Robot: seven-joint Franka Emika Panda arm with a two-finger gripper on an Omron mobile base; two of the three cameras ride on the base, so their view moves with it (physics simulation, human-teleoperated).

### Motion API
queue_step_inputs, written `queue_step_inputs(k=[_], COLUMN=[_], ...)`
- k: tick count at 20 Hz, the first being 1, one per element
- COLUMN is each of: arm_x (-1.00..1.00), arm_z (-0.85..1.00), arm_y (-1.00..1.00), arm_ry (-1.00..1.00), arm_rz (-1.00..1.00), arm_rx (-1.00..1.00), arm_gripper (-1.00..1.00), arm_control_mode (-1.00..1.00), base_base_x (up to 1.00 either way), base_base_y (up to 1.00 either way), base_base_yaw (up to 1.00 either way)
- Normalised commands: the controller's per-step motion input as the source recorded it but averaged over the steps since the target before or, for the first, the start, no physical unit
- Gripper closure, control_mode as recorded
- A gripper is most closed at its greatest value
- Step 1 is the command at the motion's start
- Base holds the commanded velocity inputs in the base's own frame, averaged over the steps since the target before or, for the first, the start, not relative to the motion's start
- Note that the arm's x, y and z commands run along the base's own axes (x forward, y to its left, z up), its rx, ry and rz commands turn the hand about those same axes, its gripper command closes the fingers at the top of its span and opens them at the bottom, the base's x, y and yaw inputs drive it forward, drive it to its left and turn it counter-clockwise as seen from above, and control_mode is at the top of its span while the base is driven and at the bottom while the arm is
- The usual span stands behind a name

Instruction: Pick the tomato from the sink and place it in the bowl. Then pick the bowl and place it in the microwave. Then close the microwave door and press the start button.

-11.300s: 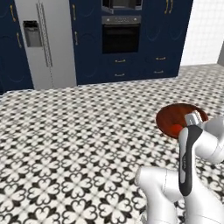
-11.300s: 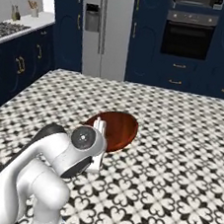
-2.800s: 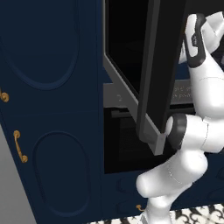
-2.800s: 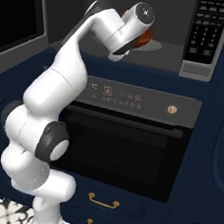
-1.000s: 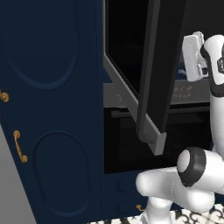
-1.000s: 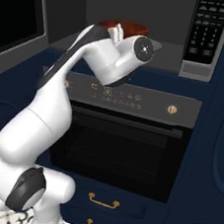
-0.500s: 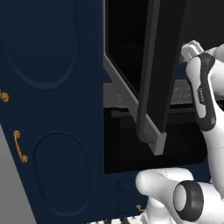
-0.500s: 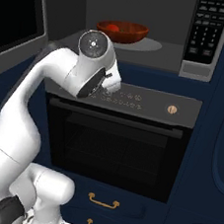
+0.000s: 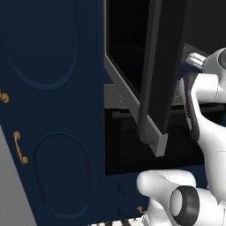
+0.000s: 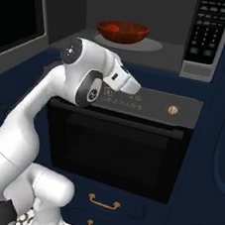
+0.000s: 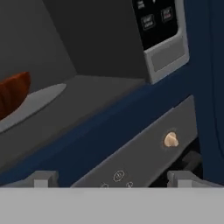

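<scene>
A reddish-brown bowl (image 10: 122, 32) is sitting on the pale round turntable (image 10: 143, 44) inside the open microwave (image 10: 159, 30), with the red tomato (image 10: 112, 28) lying in it. The microwave door (image 9: 152, 79) is standing swung out to the left. The hand (image 11: 109, 178) is hanging empty, its fingers (image 11: 43, 178) spread wide, in front of the black oven's control strip (image 10: 150, 103), below the cavity's front edge and well apart from the bowl. The button panel (image 10: 208, 31) is sitting at the cavity's right.
</scene>
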Motion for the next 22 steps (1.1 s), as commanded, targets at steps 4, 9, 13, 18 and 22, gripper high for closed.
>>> queue_step_inputs(k=[4, 9, 13, 18, 22], arm_x=[-0.21, -0.34, -0.22, -0.18, -0.38], arm_z=[-0.18, -0.25, -0.03, 0.0, 0.0], arm_y=[-0.25, 0.0, 0.15, 0.32, 0.87], arm_ry=[0.0, -0.07, -0.16, -0.19, -0.13], arm_rz=[-0.31, -0.45, -0.44, -0.4, -0.23], arm_rx=[-0.47, -0.41, -0.37, -0.33, -0.16], arm_gripper=[-1.0, -1.0, -1.0, -1.0, -1.0], arm_control_mode=[-1.0, -1.0, -1.0, -1.0, -1.0], base_base_x=[0.0, 0.0, 0.0, 0.0, 0.0], base_base_y=[0.0, 0.0, 0.0, 0.0, 0.0], base_base_yaw=[0.0, 0.0, 0.0, 0.0, 0.0])
